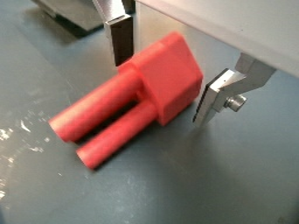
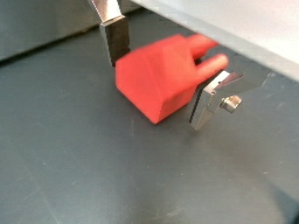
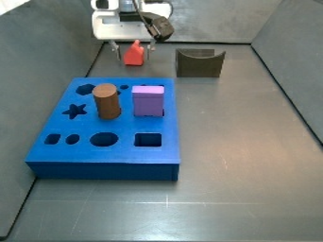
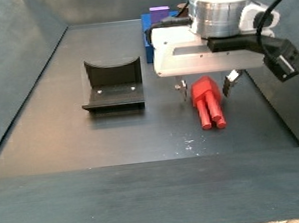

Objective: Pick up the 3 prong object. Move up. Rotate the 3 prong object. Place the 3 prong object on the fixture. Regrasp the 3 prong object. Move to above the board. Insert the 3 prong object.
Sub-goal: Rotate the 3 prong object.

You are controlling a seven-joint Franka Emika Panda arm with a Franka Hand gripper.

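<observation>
Board (image 3: 101, 142) is sitting unused, hand (image 1: 163, 74) is straddling the 3 prong object (image 1: 135, 101) lying on the floor, fingers apart, no longer clamping, fixture (image 3: 198, 62) is standing empty; object just released, placing and inserting remaining.

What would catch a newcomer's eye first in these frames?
The red 3 prong object lies on the dark floor with the open gripper straddling its block end, fingers on either side, seemingly just released. In a side view, the blue board carries a brown cylinder and purple cube; the fixture stands apart.
</observation>
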